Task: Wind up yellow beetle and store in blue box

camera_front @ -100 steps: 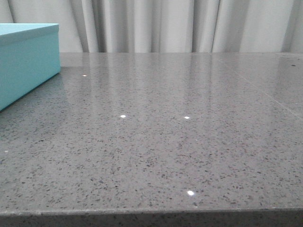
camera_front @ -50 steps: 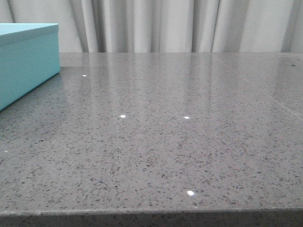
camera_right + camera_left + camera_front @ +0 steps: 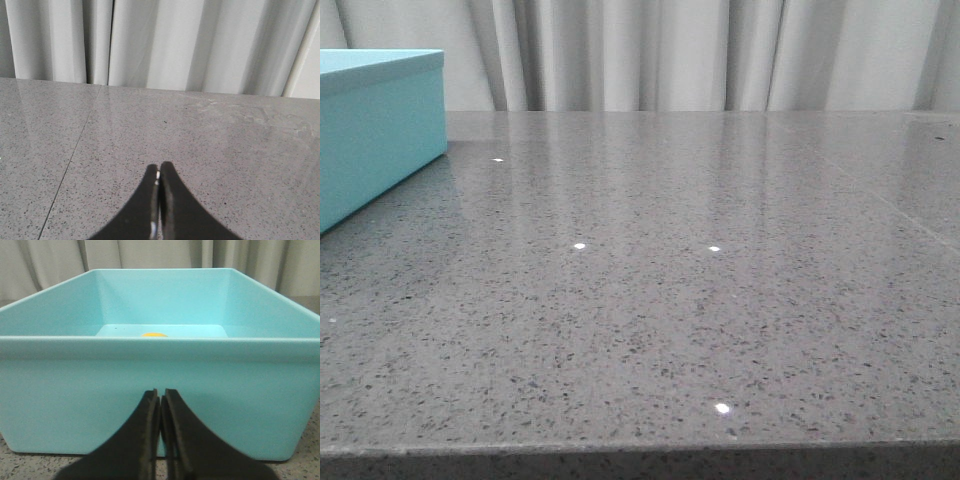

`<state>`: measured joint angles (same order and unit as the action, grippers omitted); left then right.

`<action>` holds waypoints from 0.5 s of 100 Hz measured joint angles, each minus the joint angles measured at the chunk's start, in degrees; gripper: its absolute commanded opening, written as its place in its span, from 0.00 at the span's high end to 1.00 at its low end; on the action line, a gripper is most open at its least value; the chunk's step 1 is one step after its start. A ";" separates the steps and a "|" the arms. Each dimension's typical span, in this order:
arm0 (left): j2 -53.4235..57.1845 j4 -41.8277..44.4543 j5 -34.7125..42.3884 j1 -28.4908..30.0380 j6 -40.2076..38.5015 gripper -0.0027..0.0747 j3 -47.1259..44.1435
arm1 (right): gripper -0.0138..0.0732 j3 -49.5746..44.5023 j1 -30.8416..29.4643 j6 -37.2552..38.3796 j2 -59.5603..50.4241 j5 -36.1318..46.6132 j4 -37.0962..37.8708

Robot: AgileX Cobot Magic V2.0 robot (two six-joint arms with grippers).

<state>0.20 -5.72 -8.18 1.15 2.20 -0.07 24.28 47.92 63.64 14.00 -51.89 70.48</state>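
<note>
A large light turquoise-blue rectangular box with matte sides [image 3: 160, 375] stands open-topped on the far left of a grey speckled stone table [image 3: 700, 300], and only a sliver of the small glossy yellow toy beetle [image 3: 154, 334] shows on its floor. The left gripper [image 3: 160, 405], just before the box's near wall, and the right gripper [image 3: 159, 180], over bare table, both have fingers pressed together, holding nothing. The beetle is probably light, hard and slippery, best pinched across its sides.
</note>
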 measured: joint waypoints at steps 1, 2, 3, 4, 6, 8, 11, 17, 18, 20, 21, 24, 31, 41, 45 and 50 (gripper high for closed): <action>0.00 0.00 0.00 0.00 0.00 0.99 0.00 | 0.97 0.00 0.00 0.00 0.00 0.00 0.00; 0.00 0.00 0.00 0.00 0.00 0.99 0.00 | 0.97 0.00 0.00 0.00 0.00 0.00 0.00; 0.00 0.00 0.00 0.00 0.00 0.99 0.00 | 0.97 0.00 0.00 0.00 0.00 0.00 0.00; 0.00 0.00 0.00 0.00 0.00 0.99 0.00 | 0.97 0.00 0.00 0.00 0.00 0.00 0.00; 0.00 0.00 0.00 0.00 0.00 0.99 0.00 | 0.97 0.00 0.00 0.00 0.00 0.00 0.00; 0.00 0.00 0.00 0.00 0.00 0.99 0.00 | 0.97 0.00 0.00 0.00 0.00 0.00 0.00; 0.00 -0.10 0.00 0.00 0.00 0.99 0.00 | 0.97 0.00 0.00 0.00 0.00 0.00 0.00; 0.00 -0.10 0.00 0.00 0.00 0.99 0.00 | 0.97 0.00 0.00 0.00 0.00 0.00 0.12; 0.00 -0.10 0.00 0.00 0.00 0.99 0.00 | 0.97 0.00 0.00 0.00 0.00 0.00 0.12; 0.00 -0.10 0.00 0.00 0.00 0.99 0.00 | 0.97 0.00 0.00 0.00 0.00 0.00 0.26; 0.00 -0.10 0.00 0.00 0.00 0.99 0.00 | 0.97 0.00 0.00 0.00 0.00 0.00 0.26; 0.00 -0.10 0.00 0.00 0.00 0.99 0.00 | 0.97 0.00 0.00 0.00 0.00 0.00 0.52; 0.00 -0.10 0.00 0.00 0.00 0.99 0.00 | 0.97 -0.49 0.00 0.00 0.00 1.49 1.04; 0.00 -0.12 0.00 0.00 0.00 0.99 0.00 | 0.97 -1.96 0.00 0.00 0.00 6.47 2.44; 0.00 -0.12 0.00 0.00 0.00 0.99 0.00 | 0.97 -2.49 0.00 0.00 0.00 9.00 2.95; 0.00 -0.12 0.00 0.00 0.00 0.99 0.00 | 0.97 -3.17 0.00 0.00 0.00 11.52 3.33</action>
<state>0.20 -5.85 -8.18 1.15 2.20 -0.07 21.10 47.92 63.64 14.00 -40.37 73.80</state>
